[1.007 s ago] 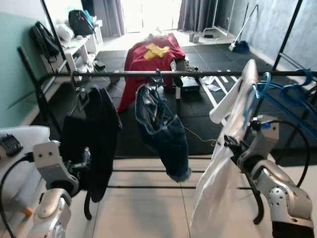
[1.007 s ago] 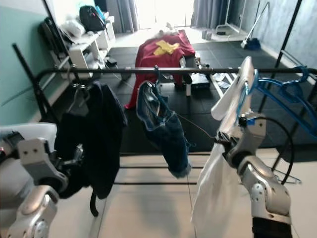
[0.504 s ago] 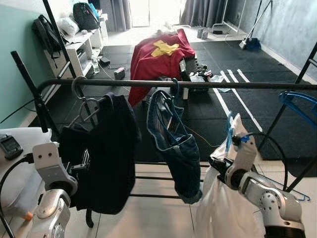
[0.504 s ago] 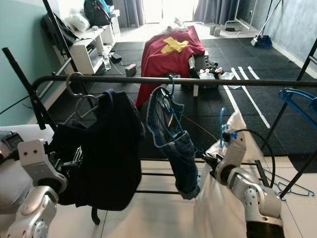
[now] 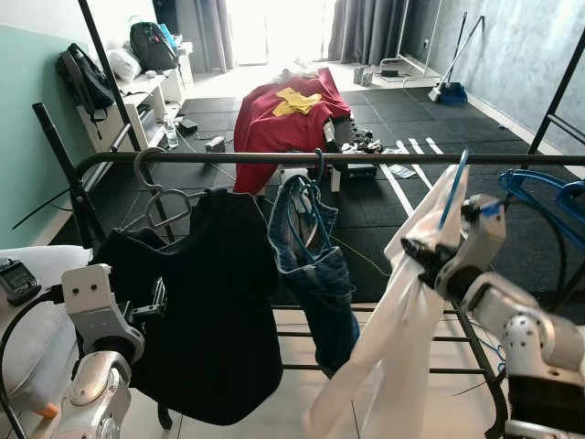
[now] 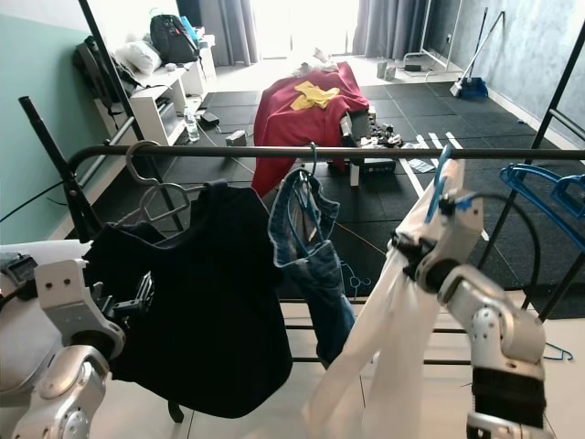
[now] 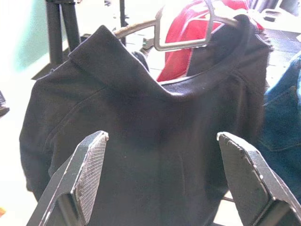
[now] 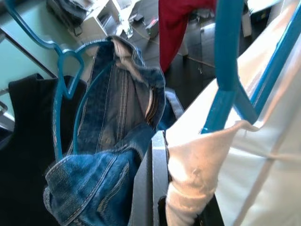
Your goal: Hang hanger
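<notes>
Right claw [image 5: 422, 259] gripped white shirt on blue plastic hanger [image 5: 451, 190], hook near black metal rail [image 5: 384, 159] for hanging | left claw [image 7: 160, 181] wide, idle.

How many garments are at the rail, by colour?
Black: 1, top hanging on the rail
Blue: 1, jeans hanging on the rail
White: 1, shirt on a blue hanger, held by the right gripper, not yet on the rail
Total: 3
</notes>
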Tool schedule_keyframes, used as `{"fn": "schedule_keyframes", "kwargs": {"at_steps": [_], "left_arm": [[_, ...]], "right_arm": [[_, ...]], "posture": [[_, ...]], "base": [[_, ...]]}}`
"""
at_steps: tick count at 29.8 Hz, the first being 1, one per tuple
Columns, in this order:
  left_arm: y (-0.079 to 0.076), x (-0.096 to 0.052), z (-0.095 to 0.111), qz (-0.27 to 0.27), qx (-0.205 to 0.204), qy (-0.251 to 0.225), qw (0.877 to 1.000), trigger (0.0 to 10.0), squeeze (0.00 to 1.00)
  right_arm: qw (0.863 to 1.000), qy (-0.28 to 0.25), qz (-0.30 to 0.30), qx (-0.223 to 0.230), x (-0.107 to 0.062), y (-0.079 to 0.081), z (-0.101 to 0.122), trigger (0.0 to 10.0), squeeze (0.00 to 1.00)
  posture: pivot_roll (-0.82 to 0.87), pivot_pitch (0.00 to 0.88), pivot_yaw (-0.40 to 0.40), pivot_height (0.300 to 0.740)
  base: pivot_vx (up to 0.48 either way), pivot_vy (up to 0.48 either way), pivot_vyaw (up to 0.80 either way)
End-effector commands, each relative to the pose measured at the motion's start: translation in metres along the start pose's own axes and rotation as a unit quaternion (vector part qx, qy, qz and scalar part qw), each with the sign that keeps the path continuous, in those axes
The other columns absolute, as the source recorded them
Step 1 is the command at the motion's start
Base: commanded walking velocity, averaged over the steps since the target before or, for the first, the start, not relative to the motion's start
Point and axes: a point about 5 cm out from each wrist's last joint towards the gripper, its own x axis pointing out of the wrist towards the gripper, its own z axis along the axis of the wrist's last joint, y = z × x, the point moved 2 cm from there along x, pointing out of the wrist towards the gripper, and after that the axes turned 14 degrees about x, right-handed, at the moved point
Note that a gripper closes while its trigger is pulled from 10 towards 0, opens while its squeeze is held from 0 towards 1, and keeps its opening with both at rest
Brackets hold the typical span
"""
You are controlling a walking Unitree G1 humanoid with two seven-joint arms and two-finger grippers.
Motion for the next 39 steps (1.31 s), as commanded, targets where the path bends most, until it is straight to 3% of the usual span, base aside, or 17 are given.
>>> {"fn": "schedule_keyframes", "kwargs": {"at_steps": [1, 5, 8, 14, 17, 20, 23, 27, 29, 32, 39], "left_arm": [[0.001, 0.000, 0.000, 0.007, 0.005, 0.002, 1.000, 10.0, 0.00], [0.004, 0.000, 0.000, 0.014, 0.011, 0.004, 1.000, 10.0, 0.00], [0.006, 0.000, 0.000, 0.017, 0.013, 0.005, 1.000, 10.0, 0.00], [0.012, -0.003, 0.001, 0.029, 0.016, 0.008, 0.999, 10.0, 0.00], [0.012, -0.003, 0.001, 0.029, 0.016, 0.008, 0.999, 10.0, 0.00], [0.010, -0.003, 0.002, 0.026, 0.017, 0.006, 0.999, 10.0, 0.00], [0.010, -0.003, 0.003, 0.025, 0.018, 0.006, 0.999, 10.0, 0.00], [0.010, -0.003, 0.003, 0.024, 0.022, 0.009, 0.999, 10.0, 0.00], [0.013, -0.005, 0.003, 0.025, 0.027, 0.012, 0.999, 10.0, 0.00], [0.016, -0.009, 0.005, 0.029, 0.031, 0.013, 0.999, 10.0, 0.00], [0.023, -0.014, 0.007, 0.037, 0.039, 0.015, 0.998, 10.0, 0.00]], "right_arm": [[1.000, 0.017, 0.003, -0.017, 0.011, 0.003, 0.002, 10.0, 0.00], [0.999, 0.043, -0.015, -0.021, 0.029, -0.004, -0.002, 10.0, 0.00], [0.999, 0.046, -0.015, -0.021, 0.032, -0.004, 0.000, 10.0, 0.00], [0.999, 0.012, 0.029, -0.013, 0.044, 0.007, 0.026, 10.0, 0.00], [0.999, 0.012, 0.029, -0.013, 0.044, 0.007, 0.026, 10.0, 0.00], [0.997, -0.005, 0.080, -0.015, 0.048, 0.021, 0.038, 10.0, 0.00], [0.996, -0.002, 0.085, -0.019, 0.050, 0.023, 0.040, 10.0, 0.00], [0.999, 0.028, 0.034, -0.027, 0.056, 0.013, 0.032, 10.0, 0.00], [0.998, 0.046, -0.023, -0.024, 0.059, -0.001, 0.026, 10.0, 0.00], [0.998, 0.048, -0.045, -0.019, 0.060, -0.008, 0.025, 10.0, 0.00], [0.998, 0.044, -0.042, -0.020, 0.063, -0.006, 0.029, 10.0, 0.00]], "posture": [[-0.13, 0.000, 0.044, 0.736], [-0.12, 0.000, 0.045, 0.736], [-0.11, 0.000, 0.043, 0.736], [-0.09, 0.000, 0.052, 0.736], [-0.09, 0.000, 0.052, 0.736], [-0.08, 0.000, 0.059, 0.736], [-0.08, 0.000, 0.060, 0.736], [-0.08, 0.000, 0.062, 0.736], [-0.05, 0.000, 0.065, 0.736], [-0.03, 0.000, 0.066, 0.736], [0.00, 0.000, 0.075, 0.736]], "base": [[0.000, 0.000, 0.00], [0.000, 0.000, 0.00], [0.000, 0.000, 0.00], [0.000, 0.000, 0.00], [0.000, 0.000, 0.00], [0.000, 0.000, 0.00], [0.000, 0.000, 0.00], [0.000, 0.000, 0.00], [0.000, 0.000, 0.00], [0.000, 0.000, 0.00], [0.000, 0.000, 0.00]]}}
